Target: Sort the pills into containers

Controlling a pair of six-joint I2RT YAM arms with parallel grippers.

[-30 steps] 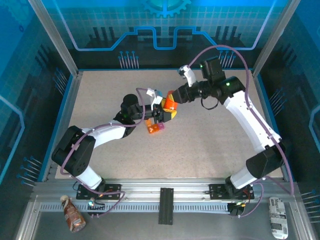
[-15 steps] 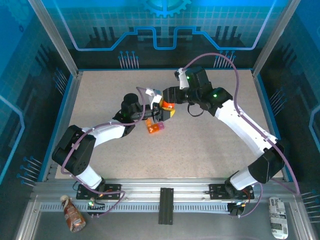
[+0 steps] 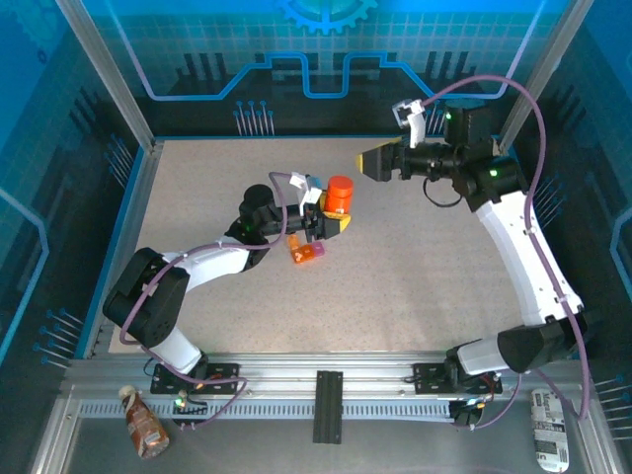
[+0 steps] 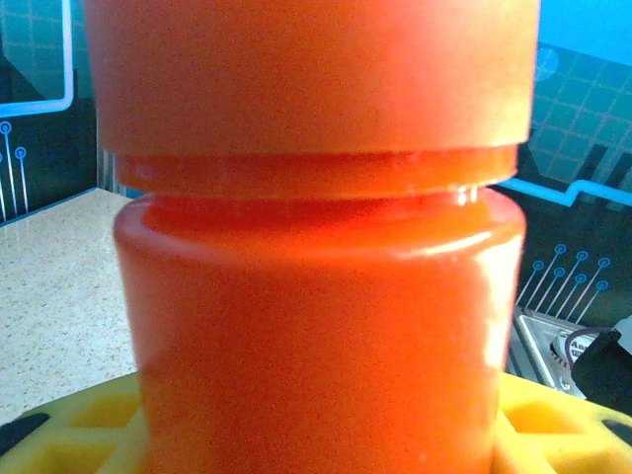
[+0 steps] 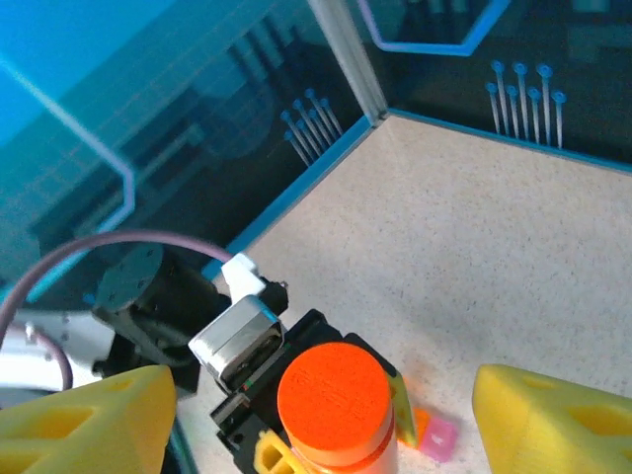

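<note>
The orange-and-pink containers (image 3: 306, 252) lie on the bench (image 3: 415, 276) just beside the left jaws, which clamp an upright, capped orange bottle (image 4: 316, 336). Farther back the right jaws gape empty; uncapping likely comes next, needing them centred over the cap (image 5: 334, 390).

This looks like a robotics lab cell: a speckled table (image 3: 415, 286) fenced by blue circuit-print panels (image 3: 326, 49) and metal posts (image 3: 104, 74), with a left arm (image 3: 202, 265) and right arm (image 3: 521, 242) bolted to an aluminium rail (image 3: 276, 381).
</note>
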